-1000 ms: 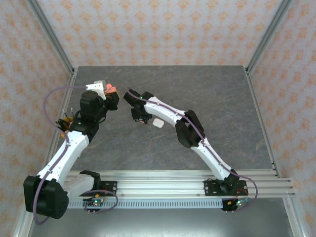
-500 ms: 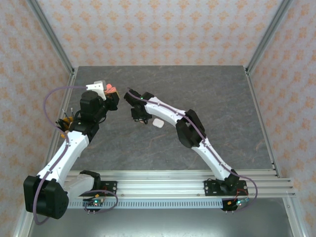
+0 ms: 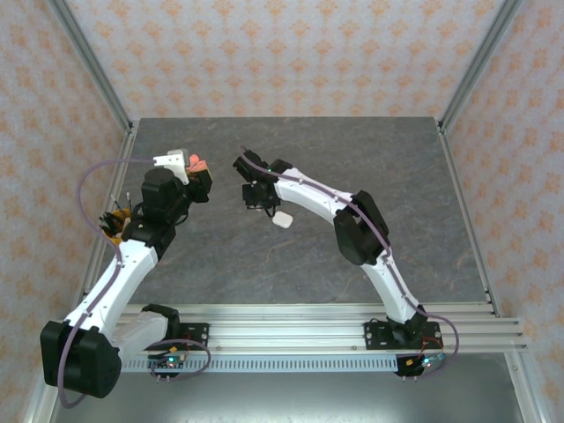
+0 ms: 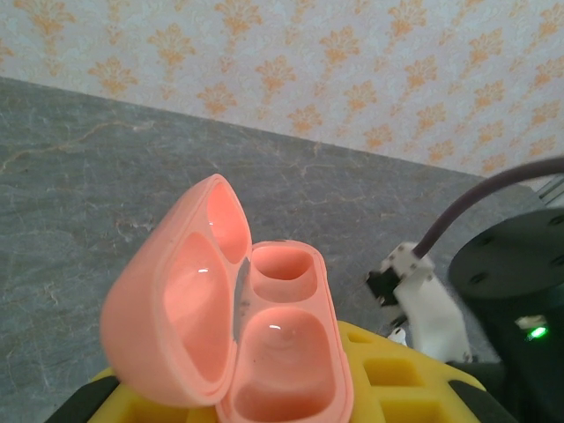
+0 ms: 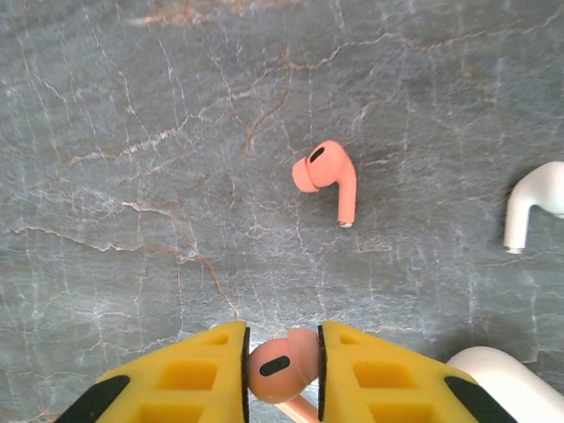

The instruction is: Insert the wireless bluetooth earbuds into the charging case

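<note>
My left gripper [image 3: 197, 174] is shut on a coral-red charging case [image 4: 284, 352], held off the table with its lid [image 4: 172, 308] swung open to the left. Both wells of the case are bare. To its right, my right gripper [image 3: 256, 191] hangs over the table, shut on a coral-red earbud [image 5: 282, 365] pinched between the yellow fingers [image 5: 189, 379], stem pointing back. A second coral-red earbud [image 5: 328, 176] lies on the table ahead of those fingers. A white earbud [image 5: 533, 204] lies at the right.
A closed white case [image 3: 282, 218] sits on the grey marbled table [image 3: 397, 176] just beside the right gripper, and is also seen as the white case [image 5: 498, 381] in the right wrist view. Metal frame posts and patterned walls ring the table.
My right gripper has moved up and away from the near edge with the coral earbud in it, its elbow swinging right. The left gripper with the open case has barely shifted.
</note>
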